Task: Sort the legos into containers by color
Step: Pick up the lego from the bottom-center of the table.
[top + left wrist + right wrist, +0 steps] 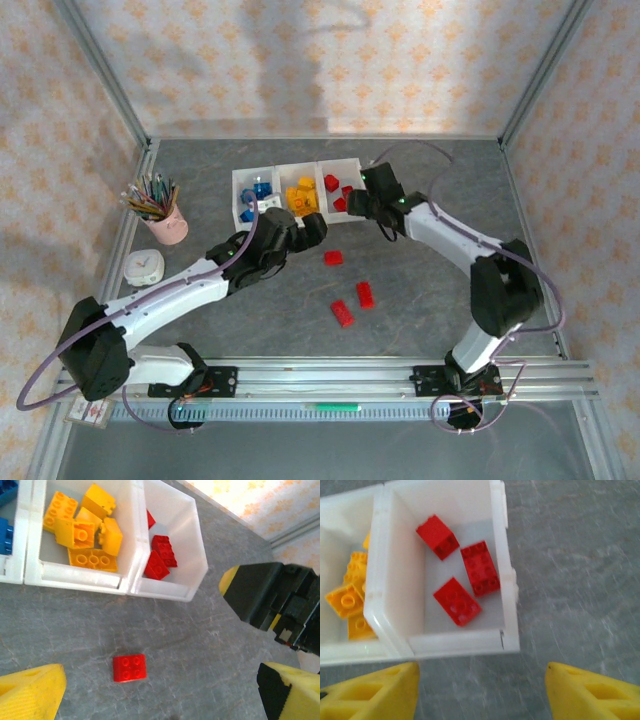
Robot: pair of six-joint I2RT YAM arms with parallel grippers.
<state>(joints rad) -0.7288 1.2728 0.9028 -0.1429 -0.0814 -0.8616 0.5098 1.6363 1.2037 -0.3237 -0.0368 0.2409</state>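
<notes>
Three joined white bins (300,166) sit at the back middle: blue bricks (261,190) on the left, yellow ones (303,196) in the middle, red ones (337,192) on the right. In the right wrist view the red bin (508,605) holds three red bricks (457,600). Three more red bricks lie on the table: a square one (333,257) (129,667) and two longer ones (365,293) (343,313). My left gripper (312,230) is open just left of the square brick, holding nothing. My right gripper (365,205) hangs open and empty at the red bin's near edge.
A pink cup of pencils (165,218) and a small white clock (144,268) stand at the left. Metal frame posts and a rail (330,375) edge the grey table. The other arm's black and yellow gripper (270,597) shows at the right of the left wrist view.
</notes>
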